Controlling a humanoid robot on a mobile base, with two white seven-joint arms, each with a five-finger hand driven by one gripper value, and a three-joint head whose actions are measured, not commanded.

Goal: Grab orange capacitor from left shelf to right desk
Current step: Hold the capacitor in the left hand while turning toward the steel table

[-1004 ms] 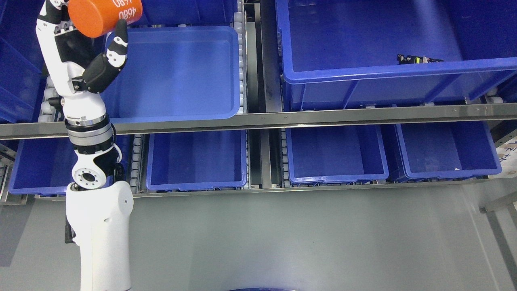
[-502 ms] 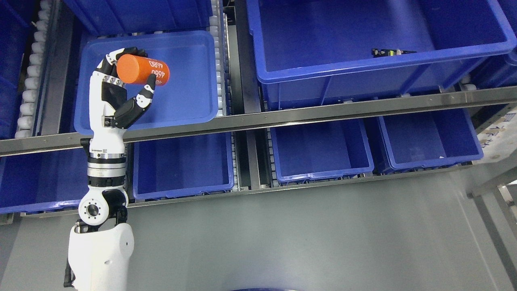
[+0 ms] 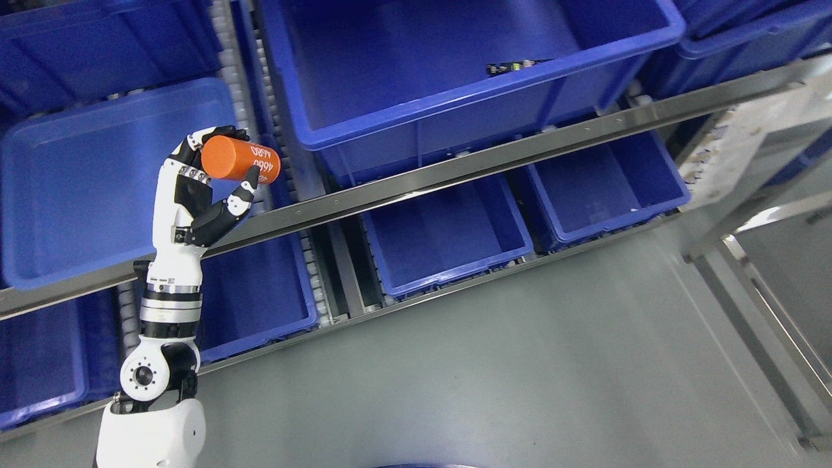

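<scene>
My left hand (image 3: 218,166) is raised in front of the shelf and is shut on the orange capacitor (image 3: 239,160), a cylinder with white digits on its side. The capacitor lies roughly level, held between thumb and curled fingers, over the right edge of a shallow blue tray (image 3: 39,253) on the upper shelf level. The left arm rises from the lower left corner. My right arm is out of view.
A steel shelf rail (image 3: 455,172) runs diagonally across the picture. Above it stands a large blue bin (image 3: 468,117) holding a small dark part (image 3: 517,65). Blue bins (image 3: 448,260) sit on the lower level. Grey floor (image 3: 520,377) fills the lower right; a metal frame (image 3: 760,195) stands at right.
The camera has turned, so the shelf has slid left and tilted. My left hand has pulled the capacitor down and back from the tray, still holding it.
</scene>
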